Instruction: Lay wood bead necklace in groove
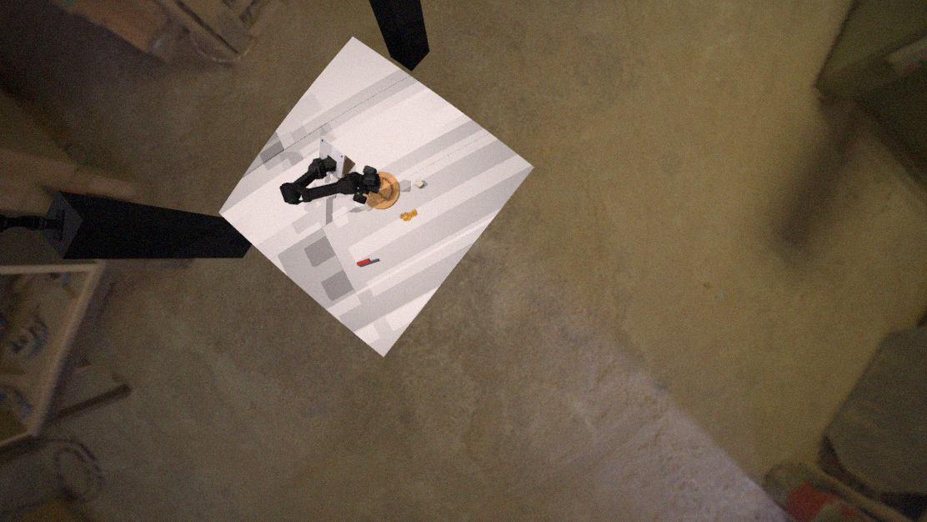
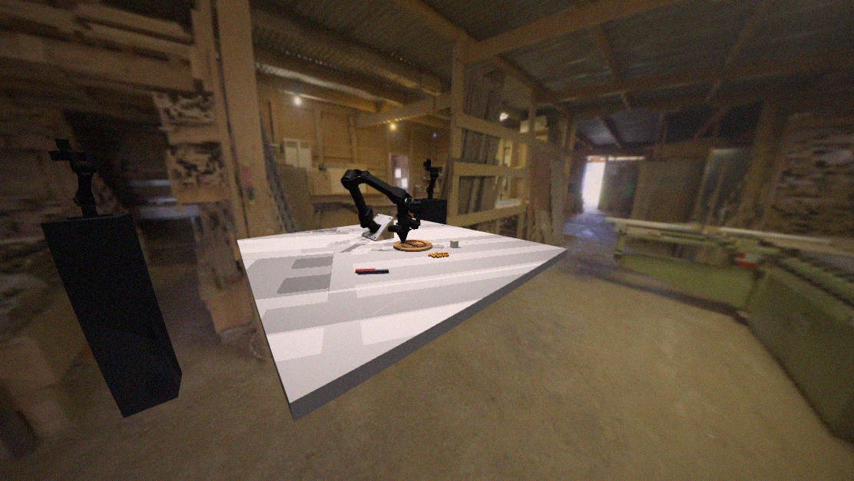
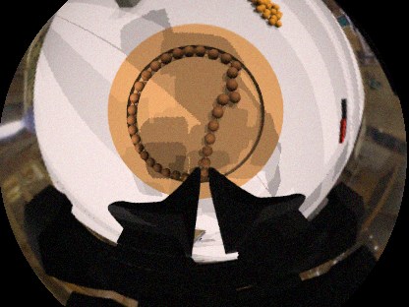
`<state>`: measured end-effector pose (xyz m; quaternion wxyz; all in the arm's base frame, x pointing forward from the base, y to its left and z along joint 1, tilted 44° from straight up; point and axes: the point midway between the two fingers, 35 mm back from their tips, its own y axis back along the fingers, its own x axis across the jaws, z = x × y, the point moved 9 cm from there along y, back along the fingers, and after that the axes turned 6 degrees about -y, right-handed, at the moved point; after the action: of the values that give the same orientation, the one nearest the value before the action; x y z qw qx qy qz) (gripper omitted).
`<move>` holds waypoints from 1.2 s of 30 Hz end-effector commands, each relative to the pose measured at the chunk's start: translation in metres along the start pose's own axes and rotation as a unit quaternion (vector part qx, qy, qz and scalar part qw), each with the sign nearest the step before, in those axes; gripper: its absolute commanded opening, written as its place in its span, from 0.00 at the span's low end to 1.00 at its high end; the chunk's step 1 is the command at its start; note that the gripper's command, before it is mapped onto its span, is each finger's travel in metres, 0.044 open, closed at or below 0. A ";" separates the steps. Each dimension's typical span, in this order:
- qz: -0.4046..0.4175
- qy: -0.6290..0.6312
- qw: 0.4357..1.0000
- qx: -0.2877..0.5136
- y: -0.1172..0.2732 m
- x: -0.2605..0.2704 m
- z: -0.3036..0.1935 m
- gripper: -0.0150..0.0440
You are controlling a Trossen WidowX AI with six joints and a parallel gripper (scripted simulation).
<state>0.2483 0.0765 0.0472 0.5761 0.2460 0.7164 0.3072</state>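
Observation:
The round bead board (image 1: 394,198) (image 2: 428,245) (image 3: 275,103) is orange wood with a dark ring groove. The brown wood bead necklace (image 3: 132,119) lies on it. In the wrist view its beads follow the groove along the left and top. From the upper right its strand cuts inward across the board, with a small kink, down to the bottom; the right arc of the groove holds no beads. My gripper (image 3: 204,171) (image 2: 404,240) is low at the board's near edge, its fingertips shut on a bead at the strand's bottom end. The top and exterior views show the beads too small to tell.
A bunch of orange-yellow beads (image 1: 408,215) (image 2: 438,255) (image 3: 267,12) lies beyond the board. A small pale cube (image 1: 420,183) (image 2: 454,243) stands near it. A red and dark stick (image 1: 364,262) (image 2: 372,271) (image 3: 343,123) lies off to the side. A white plate (image 1: 332,155) leans by the arm's base.

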 end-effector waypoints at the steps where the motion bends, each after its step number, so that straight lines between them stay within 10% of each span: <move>1: 0.000 0.000 1.000 0.000 0.000 0.000 0.000 0.25; 32: -0.003 0.001 1.000 0.000 -0.002 -0.013 -0.008 0.25; 36: 0.000 0.000 1.000 -0.001 0.001 -0.012 -0.007 0.43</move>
<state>0.2439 0.0672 0.0571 0.5765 0.2446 0.7166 0.3071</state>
